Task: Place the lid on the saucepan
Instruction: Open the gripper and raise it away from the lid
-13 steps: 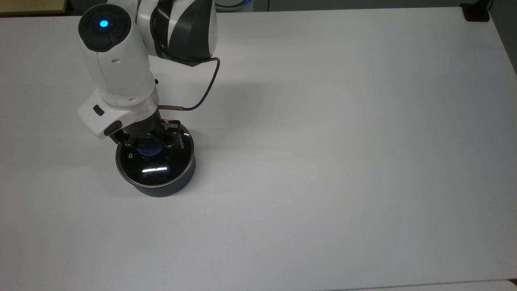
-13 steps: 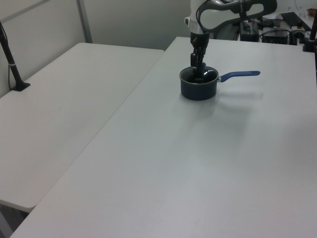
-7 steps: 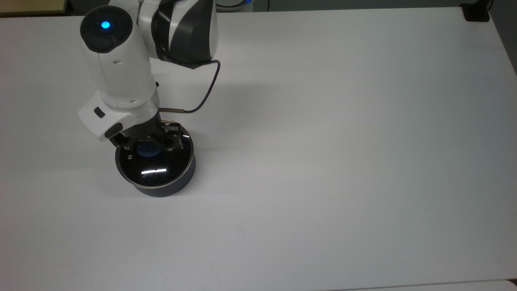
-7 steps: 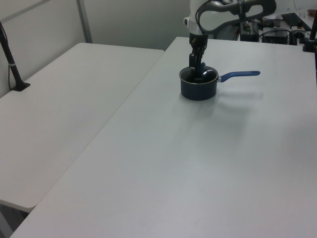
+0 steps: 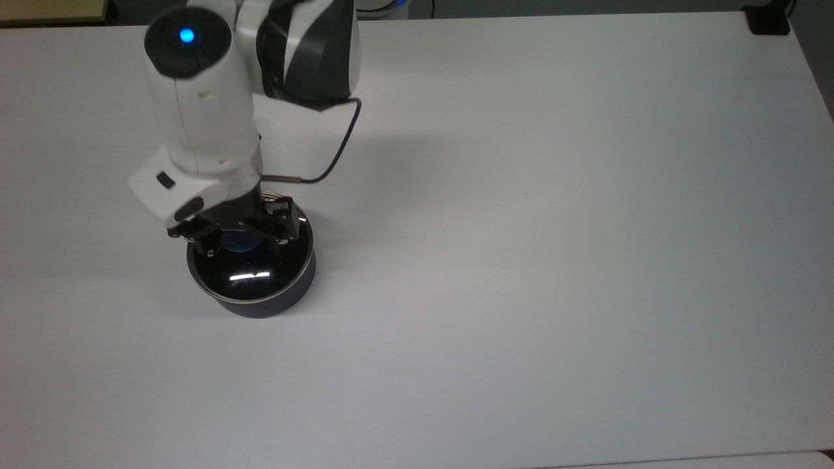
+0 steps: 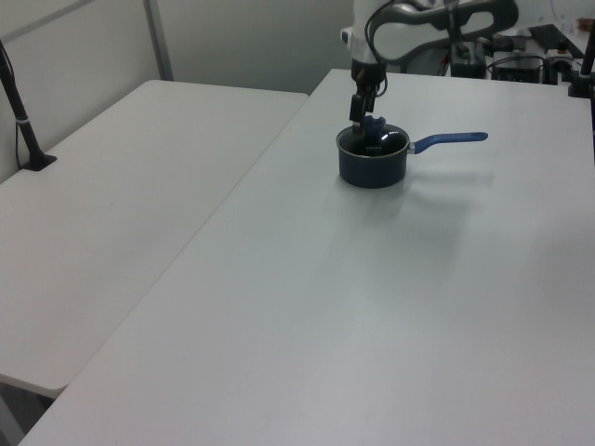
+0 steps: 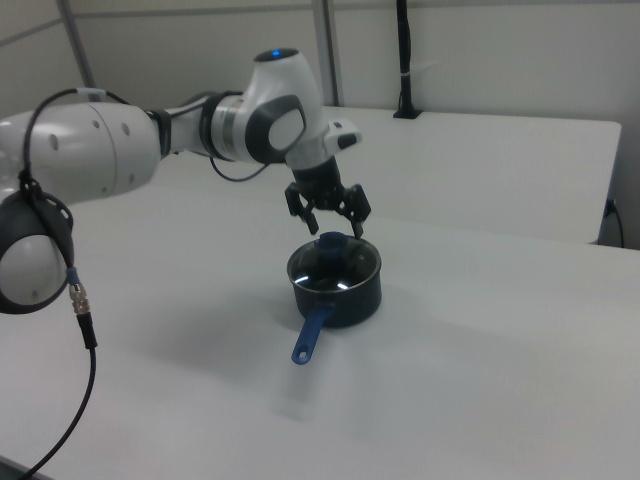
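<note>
Glass glints where the lid (image 5: 251, 266) is seated level on the saucepan (image 5: 273, 301), toward the top view's left on the table (image 5: 554, 260). Its blue knob (image 7: 332, 241) is seen just under the gripper (image 7: 328, 212), whose jaws are spread apart and clamped on nothing. The step in hand is judged to be withdrawal: a straight lift is advised, so the knob is not clipped sideways and the lid not unseated.

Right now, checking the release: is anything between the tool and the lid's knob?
Nothing. In the right view the open tool hangs just above the knob, with only air between them.
</note>
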Robot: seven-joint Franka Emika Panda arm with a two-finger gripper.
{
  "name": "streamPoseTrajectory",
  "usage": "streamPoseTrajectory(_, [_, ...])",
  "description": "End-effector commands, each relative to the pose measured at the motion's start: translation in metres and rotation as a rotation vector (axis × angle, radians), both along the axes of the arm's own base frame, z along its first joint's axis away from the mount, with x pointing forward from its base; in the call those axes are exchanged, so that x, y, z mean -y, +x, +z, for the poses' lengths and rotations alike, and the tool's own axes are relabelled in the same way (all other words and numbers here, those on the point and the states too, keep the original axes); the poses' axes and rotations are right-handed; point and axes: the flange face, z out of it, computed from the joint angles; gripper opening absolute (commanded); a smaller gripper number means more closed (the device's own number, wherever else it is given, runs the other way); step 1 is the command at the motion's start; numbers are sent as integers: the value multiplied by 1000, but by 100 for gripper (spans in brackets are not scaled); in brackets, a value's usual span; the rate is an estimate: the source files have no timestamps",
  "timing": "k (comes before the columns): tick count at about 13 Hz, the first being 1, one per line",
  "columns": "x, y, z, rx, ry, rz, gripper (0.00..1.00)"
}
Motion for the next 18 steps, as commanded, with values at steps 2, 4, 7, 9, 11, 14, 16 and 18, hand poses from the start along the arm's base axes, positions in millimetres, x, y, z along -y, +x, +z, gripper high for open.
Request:
streamPoseTrajectory(2, [-7,-41,72,-36,17,4,100])
streamPoseTrajectory(4, [-14,-72,104,-61,36,8,100])
streamPoseTrajectory(7, [-53,-124,131,-131,18,81,100])
streamPoseTrajectory(9, [-71,-159,151,-146,23,93,100])
streamPoseTrajectory(11, [-85,-187,162,-179,30,103,100])
streamPoseTrajectory(14, [-92,-204,168,-218,37,106,100])
streamPoseTrajectory(16, [-93,-203,164,-234,39,59,100])
streamPoseTrajectory(18, [-92,-190,160,-230,41,-13,100])
